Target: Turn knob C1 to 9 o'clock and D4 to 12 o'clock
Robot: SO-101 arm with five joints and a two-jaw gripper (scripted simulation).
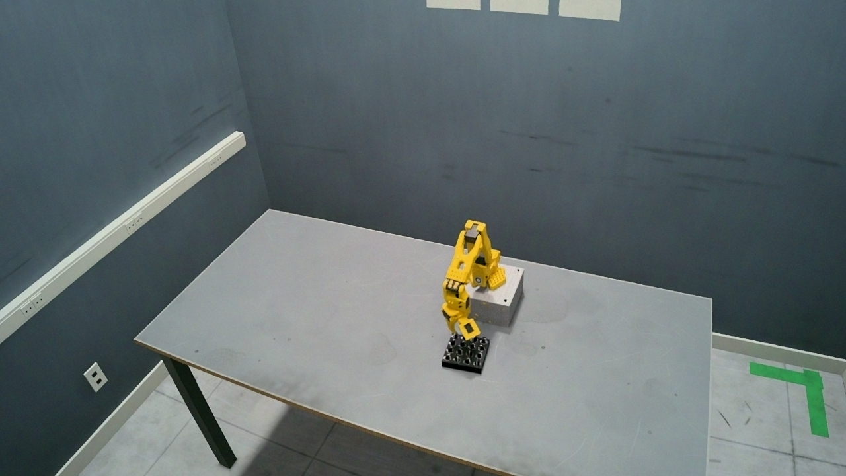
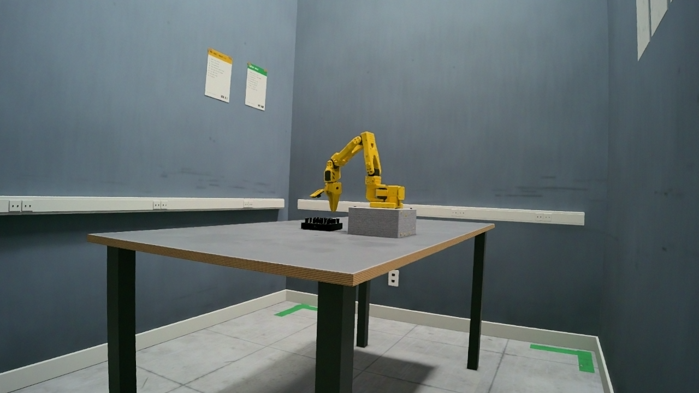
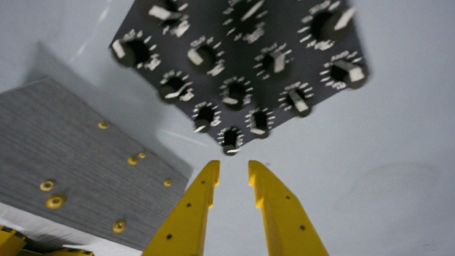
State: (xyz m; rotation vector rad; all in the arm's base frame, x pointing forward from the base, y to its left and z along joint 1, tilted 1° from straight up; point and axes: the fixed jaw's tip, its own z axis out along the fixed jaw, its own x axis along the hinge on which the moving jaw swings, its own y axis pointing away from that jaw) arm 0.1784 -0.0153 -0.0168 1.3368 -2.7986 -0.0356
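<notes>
The black knob box (image 1: 466, 352) lies on the table in front of the arm's grey base block; it also shows in the exterior view (image 2: 321, 224). In the wrist view the box (image 3: 242, 67) is blurred; several black knobs with white pointers show, but their labels cannot be read, so I cannot tell C1 or D4. My yellow gripper (image 3: 232, 167) hovers above the table just off the box's nearest corner knob (image 3: 230, 140), touching nothing. Its fingers stand almost together with only a narrow gap and nothing between them. In the top and exterior views the gripper (image 1: 464, 331) (image 2: 333, 209) points down over the box's edge nearest the base.
The grey base block (image 1: 496, 295) stands right behind the box and shows in the wrist view (image 3: 71, 178) at the lower left. The table's front edge is well away from the box.
</notes>
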